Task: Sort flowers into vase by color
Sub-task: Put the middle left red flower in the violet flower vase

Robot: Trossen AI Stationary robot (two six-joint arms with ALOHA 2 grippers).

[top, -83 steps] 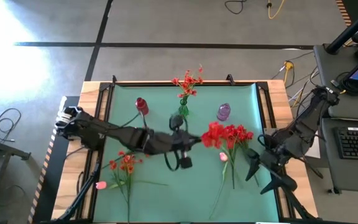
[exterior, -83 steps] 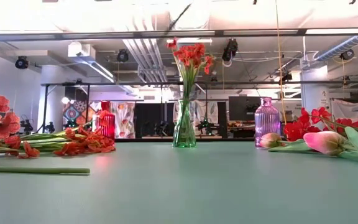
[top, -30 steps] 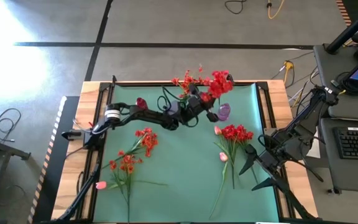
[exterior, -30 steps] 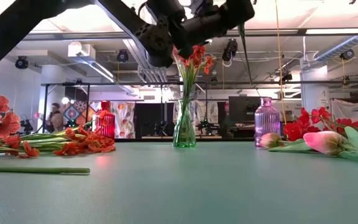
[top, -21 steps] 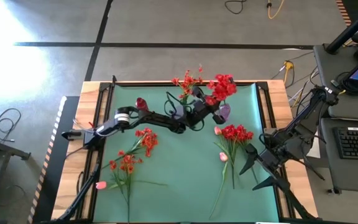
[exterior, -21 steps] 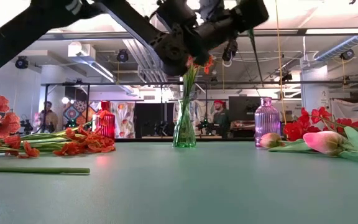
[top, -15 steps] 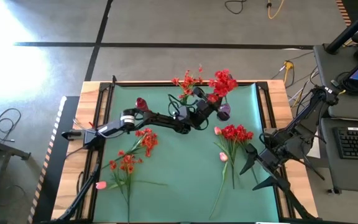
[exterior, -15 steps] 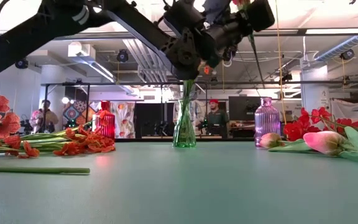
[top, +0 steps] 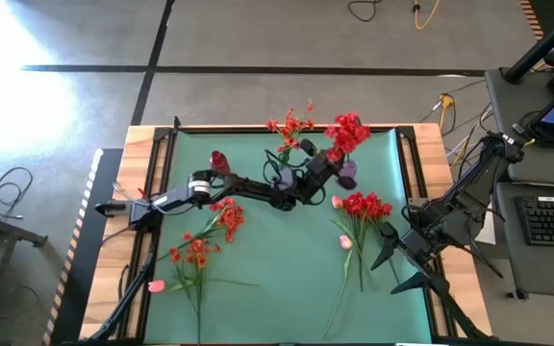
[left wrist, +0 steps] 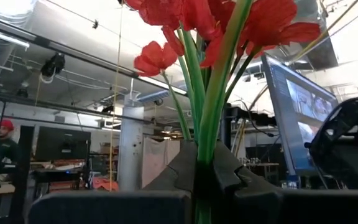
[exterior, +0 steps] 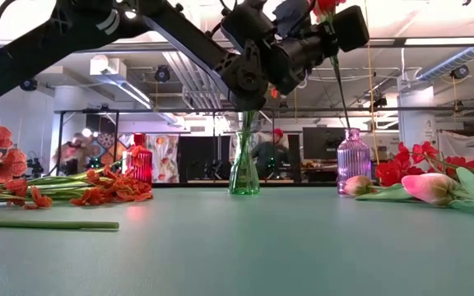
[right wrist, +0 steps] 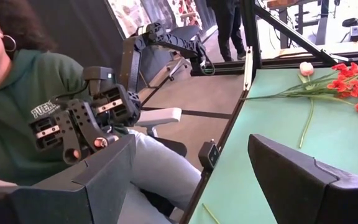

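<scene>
My left gripper reaches across the far middle of the table and is shut on a bunch of deep red flowers, beside and above the purple vase. Their blossoms stand above the fingers. A thin stem runs down from the gripper toward the vase's mouth; whether it is inside, I cannot tell. The green vase holds orange-red flowers. A red vase stands farther left. My right gripper waits open near the table's right edge. My left gripper pinches the green stems of the red flowers between its two fingers, some way below the blossoms. The fingers slant upward and lie across the stems. The bunch is lifted clear of the table, roughly upright, blossoms up and stem hanging below the fingers.
Orange-red flowers and a pink bud lie on the near left of the mat. More deep red flowers with pink buds lie at the right. A seated person in a green top shows beyond the table.
My left gripper has carried the red flowers toward the table's far edge at about the same height, from over the middle of the mat to over the purple vase. The bunch has stayed lifted, blossoms up, and its stem now hangs above the purple vase.
</scene>
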